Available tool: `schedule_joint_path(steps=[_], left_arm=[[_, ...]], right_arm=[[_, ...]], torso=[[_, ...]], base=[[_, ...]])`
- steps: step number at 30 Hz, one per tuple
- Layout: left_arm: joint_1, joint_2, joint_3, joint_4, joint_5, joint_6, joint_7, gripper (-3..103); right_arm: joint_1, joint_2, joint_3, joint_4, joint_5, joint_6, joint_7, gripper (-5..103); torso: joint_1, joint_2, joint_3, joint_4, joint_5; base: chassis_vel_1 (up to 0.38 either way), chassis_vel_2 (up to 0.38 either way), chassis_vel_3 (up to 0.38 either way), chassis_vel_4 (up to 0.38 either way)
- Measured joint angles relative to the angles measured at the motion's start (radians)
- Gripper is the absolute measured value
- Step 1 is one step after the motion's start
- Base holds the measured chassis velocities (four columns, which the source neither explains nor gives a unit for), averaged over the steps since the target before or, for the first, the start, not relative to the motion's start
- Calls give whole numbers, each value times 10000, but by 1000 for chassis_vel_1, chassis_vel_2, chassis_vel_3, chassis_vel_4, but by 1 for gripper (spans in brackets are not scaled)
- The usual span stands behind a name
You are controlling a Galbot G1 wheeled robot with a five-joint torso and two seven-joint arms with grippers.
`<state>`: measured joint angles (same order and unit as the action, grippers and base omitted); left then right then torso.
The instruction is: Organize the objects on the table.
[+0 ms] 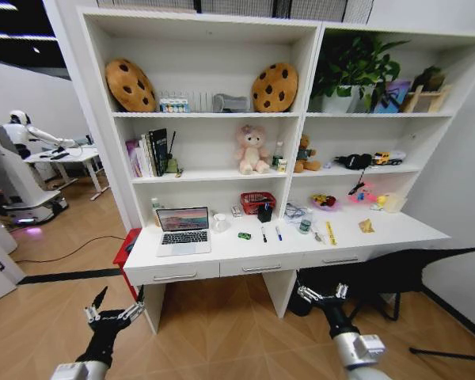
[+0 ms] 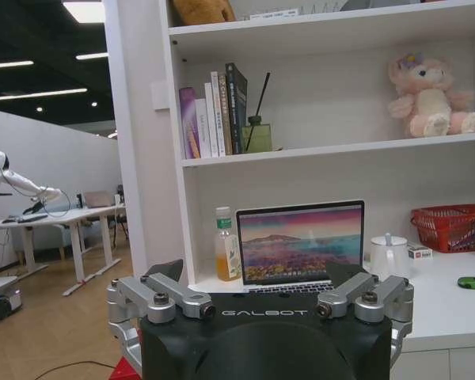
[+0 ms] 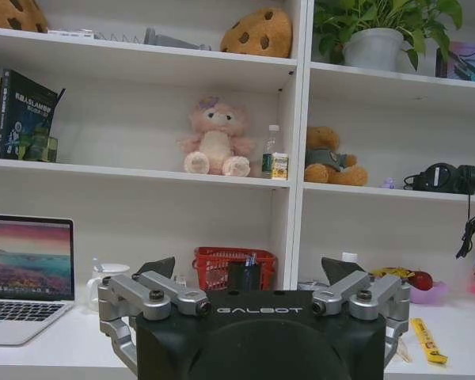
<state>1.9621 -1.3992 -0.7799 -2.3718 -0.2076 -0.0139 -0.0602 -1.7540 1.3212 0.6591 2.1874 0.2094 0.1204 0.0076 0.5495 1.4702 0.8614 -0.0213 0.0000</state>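
Note:
The long white table stands ahead, joined to tall shelving. On it lie a silver laptop with its lid up, a tiny green toy car, a black pen, a blue pen, a small green-labelled bottle and a yellow packet. My left gripper hangs open above the floor, short of the desk's left end. My right gripper is open too, low in front of the right drawer. The left wrist view faces the laptop over the left gripper. The right wrist view has the right gripper and a long yellow object.
A red basket, a white mug and an orange-filled bottle stand at the desk's back. Plush bears and cookie cushions sit on the shelves. A black folded object lies under the desk's right end. Another robot is far left.

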Motion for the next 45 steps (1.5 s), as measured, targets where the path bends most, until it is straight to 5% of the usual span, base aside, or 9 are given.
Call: schedule_joint_path(steps=[20,45], left_arm=[[259,-284,42,-43,492,-213,67,98],[138,-287,171,345,570,-333,67,98]], right_arm=[[95,138,-46,-171,269,-467,199,100],[48,297,-78,-285,217,125,-114,100]], torso=[[-1,0,0,0,1],[0,-2,0,-2,1]], base=[[0,0,0,0],[-166,159,168,-167]])
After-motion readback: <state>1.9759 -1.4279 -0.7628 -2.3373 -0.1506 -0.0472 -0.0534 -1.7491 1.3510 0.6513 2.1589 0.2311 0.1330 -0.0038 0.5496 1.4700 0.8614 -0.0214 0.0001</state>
